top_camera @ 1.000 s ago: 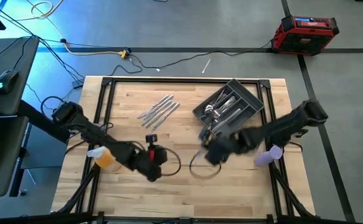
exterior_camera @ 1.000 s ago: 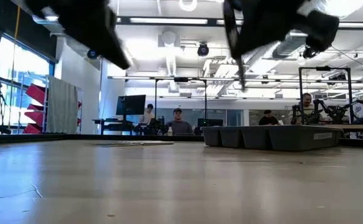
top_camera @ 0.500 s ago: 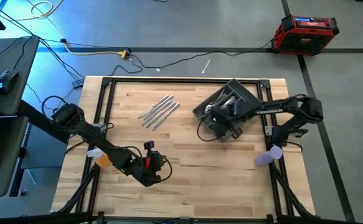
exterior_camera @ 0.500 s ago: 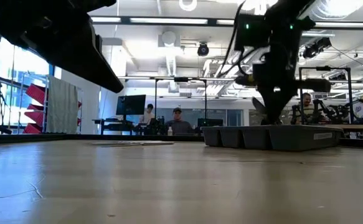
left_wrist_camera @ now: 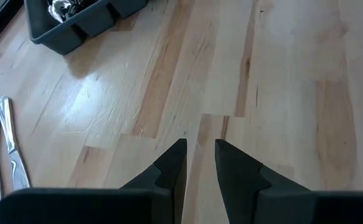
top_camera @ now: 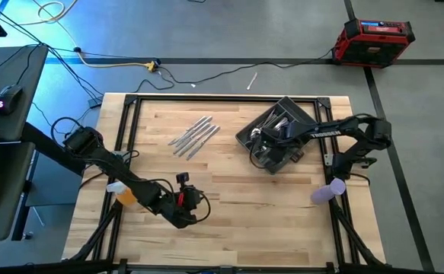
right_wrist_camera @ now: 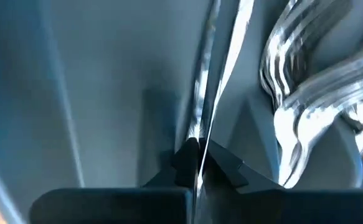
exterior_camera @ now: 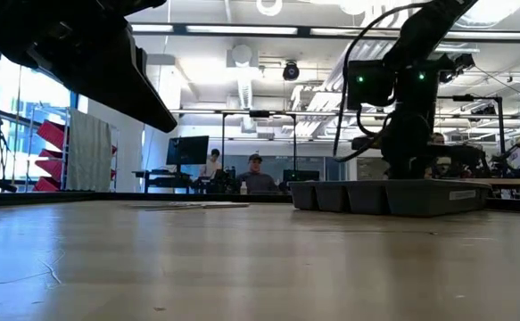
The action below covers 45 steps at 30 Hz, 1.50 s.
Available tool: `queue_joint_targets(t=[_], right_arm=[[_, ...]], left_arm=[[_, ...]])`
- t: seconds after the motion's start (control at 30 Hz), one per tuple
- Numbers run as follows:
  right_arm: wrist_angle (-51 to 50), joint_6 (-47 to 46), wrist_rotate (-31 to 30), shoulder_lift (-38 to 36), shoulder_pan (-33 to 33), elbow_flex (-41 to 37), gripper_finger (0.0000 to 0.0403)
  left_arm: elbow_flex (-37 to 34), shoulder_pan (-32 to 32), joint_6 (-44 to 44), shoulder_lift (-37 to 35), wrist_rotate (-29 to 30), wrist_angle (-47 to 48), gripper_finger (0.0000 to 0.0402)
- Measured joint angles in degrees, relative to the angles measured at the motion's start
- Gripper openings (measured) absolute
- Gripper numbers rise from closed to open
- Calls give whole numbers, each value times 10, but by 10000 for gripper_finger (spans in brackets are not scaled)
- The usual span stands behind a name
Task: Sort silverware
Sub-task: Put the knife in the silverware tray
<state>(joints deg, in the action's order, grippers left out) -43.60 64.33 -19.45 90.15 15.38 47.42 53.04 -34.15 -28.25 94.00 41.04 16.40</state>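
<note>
Four loose pieces of silverware [top_camera: 194, 135] are left lying side by side on the wooden table [top_camera: 229, 205], left of the grey tray [top_camera: 311, 122], so sorting is only partly done by my guess.

Left side first: the left gripper [top_camera: 193, 208] sits low over the near-middle of the table, same spot as half a second ago, just waiting. In its wrist view the fingers [left_wrist_camera: 172, 163] are close together with a thin gap and nothing in between, bare wood beyond them.

Now the change: a second ago the right gripper [top_camera: 266, 149] was out over the table in front of the tray, and it has since swung in and dropped down into the tray. The right wrist view shows its fingers [right_wrist_camera: 186, 158] pinched on a slim shiny piece, a knife [right_wrist_camera: 213, 93] I think, standing along one compartment, with forks [right_wrist_camera: 306, 106] piled in the next one over. So this looks like the drop-off step; letting go should be all that's needed.

Pose-wise the right arm [top_camera: 336, 134] stretches across from the table's right edge, wrist pointing down, and the low view shows it planted right above the tray wall [exterior_camera: 393, 196].
</note>
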Motion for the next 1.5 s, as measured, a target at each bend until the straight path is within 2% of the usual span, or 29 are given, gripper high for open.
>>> queue_joint_targets(t=[0.27,0.43,0.63,0.7,0.83,0.93,1.07,1.17,1.27,1.37,1.5], right_arm=[[-4,-26,-7,0,11,6,13],[-3,-31,-36,-2,11,6,65],[-50,-84,-108,-8,4,42,127],[-78,-119,-90,-20,-5,69,139],[-82,-216,-14,-54,-29,125,152],[-39,-315,70,-75,-49,152,153],[37,-437,190,-96,-78,156,153],[135,-514,289,-116,-103,123,153],[210,-573,285,-132,-140,86,153],[245,-622,239,-139,-178,62,153],[297,-679,176,-137,-232,33,153]], left_arm=[[0,0,0,0,3,0,64],[0,3,0,0,7,0,64],[0,21,-18,0,11,19,67],[1,40,-39,0,9,50,69],[-1,101,-54,0,-25,102,79],[-12,167,-1,-1,-63,77,95],[-40,267,83,-2,-153,1,118],[-58,333,111,-2,-164,-34,123],[-67,379,153,-2,-176,-50,116],[-79,417,177,-2,-222,-71,94],[-96,453,197,-2,-238,-93,59]])
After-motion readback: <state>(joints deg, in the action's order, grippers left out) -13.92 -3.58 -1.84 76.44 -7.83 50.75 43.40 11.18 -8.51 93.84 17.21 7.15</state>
